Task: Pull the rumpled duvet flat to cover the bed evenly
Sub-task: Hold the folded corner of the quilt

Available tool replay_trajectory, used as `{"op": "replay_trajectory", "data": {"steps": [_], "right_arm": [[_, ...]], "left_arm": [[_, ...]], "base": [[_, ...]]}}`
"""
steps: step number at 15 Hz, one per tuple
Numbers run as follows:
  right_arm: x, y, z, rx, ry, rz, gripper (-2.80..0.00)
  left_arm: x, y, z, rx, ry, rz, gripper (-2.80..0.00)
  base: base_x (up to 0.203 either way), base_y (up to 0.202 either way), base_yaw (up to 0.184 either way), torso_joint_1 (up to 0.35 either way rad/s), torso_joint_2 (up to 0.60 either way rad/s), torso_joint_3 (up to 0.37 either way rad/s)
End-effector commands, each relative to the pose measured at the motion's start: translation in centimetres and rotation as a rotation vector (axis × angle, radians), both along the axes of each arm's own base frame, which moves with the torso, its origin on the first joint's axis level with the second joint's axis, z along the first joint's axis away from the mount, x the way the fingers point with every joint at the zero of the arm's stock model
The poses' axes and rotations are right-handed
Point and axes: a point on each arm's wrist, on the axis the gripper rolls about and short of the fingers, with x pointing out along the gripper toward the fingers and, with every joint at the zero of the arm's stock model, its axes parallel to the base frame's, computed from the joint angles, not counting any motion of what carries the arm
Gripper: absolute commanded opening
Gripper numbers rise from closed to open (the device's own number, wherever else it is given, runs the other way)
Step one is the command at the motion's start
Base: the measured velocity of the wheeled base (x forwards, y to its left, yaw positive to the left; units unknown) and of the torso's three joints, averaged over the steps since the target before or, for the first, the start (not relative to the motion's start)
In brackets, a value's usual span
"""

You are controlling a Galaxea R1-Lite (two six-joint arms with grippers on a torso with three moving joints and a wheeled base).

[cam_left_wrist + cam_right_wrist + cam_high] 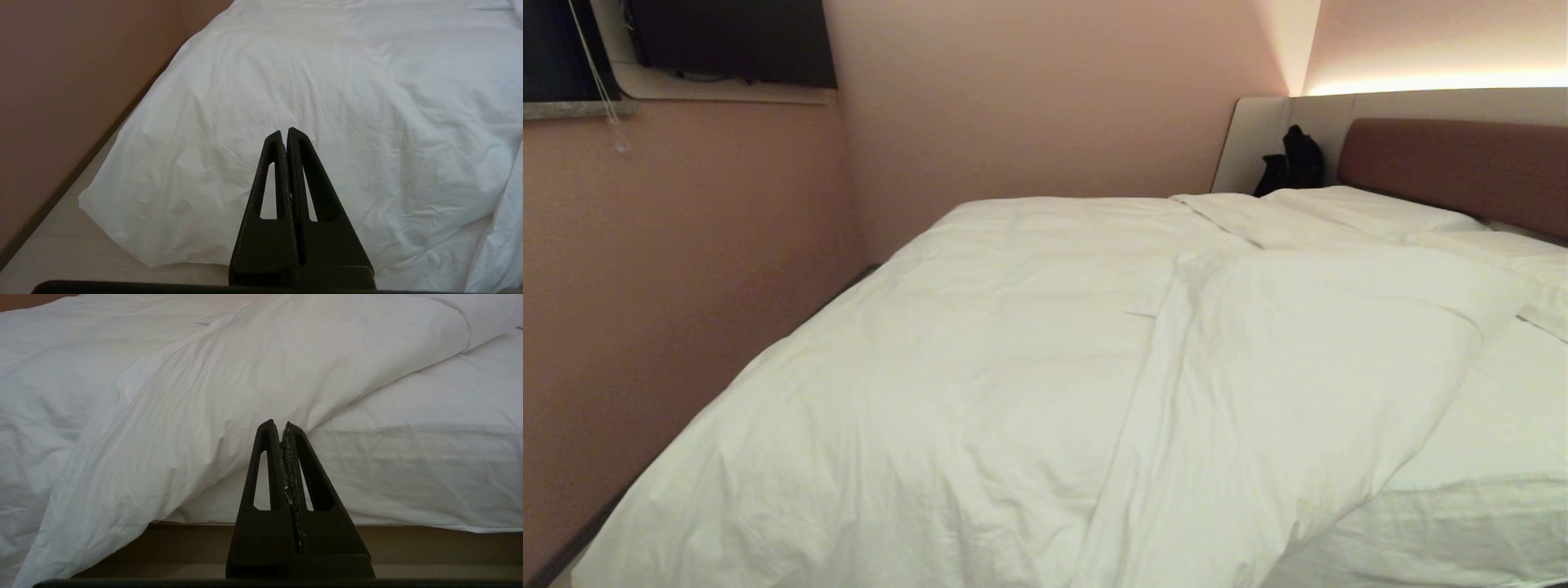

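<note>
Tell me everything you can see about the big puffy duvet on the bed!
The duvet is white, thick and puffy, with soft creases all over, like cotton. It lies rumpled on the bed: one side is folded back over itself in a long diagonal flap, leaving the sheet bare on the robot's right. Its near left corner hangs over the bed's edge close to the pink wall. At the far end it reaches the pillows. Neither tool touches it.
</note>
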Motion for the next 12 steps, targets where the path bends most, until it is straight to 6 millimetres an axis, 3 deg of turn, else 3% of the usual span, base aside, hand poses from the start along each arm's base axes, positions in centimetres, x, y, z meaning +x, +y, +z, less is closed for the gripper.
{"op": "replay_trajectory", "data": {"steps": [1, 12], "right_arm": [[0.01, 0.00, 0.01, -0.001, 0.001, 0.001, -2.80], [0.01, 0.00, 0.01, -0.001, 0.001, 0.001, -2.80]], "left_arm": [[0.04, 0.00, -0.14, 0.000, 0.006, -0.001, -2.80], [0.29, -0.11, -0.92, -0.014, 0.030, -0.046, -2.80]], "base": [[0.000, 0.000, 0.000, 0.000, 0.00, 0.000], [0.000, 0.000, 0.000, 0.000, 0.00, 0.000]]}}
